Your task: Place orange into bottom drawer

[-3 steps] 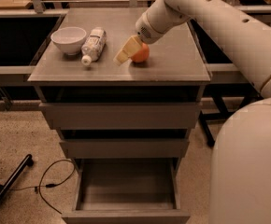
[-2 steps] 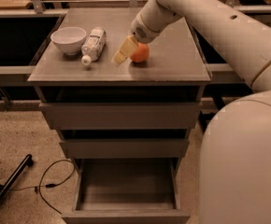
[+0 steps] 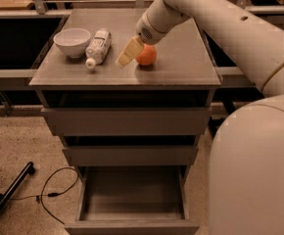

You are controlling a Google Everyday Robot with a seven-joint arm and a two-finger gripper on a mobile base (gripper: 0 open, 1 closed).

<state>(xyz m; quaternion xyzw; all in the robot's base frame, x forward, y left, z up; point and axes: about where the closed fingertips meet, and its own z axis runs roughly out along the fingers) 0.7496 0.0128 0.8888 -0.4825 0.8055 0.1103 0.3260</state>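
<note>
The gripper [image 3: 124, 58] lies between bottle [image 3: 98, 47] and orange [image 3: 147, 56], maybe touching.

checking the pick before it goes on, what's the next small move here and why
Probably move the open gripper a little right, to line it up over the orange. The gripper is just left of the orange, the orange rests on the top, and the bottom drawer already stands open below.

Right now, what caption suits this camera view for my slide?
Gripper at the orange on the cabinet top, beside a bottle and white bowl; the bottom drawer stands open below.
</note>
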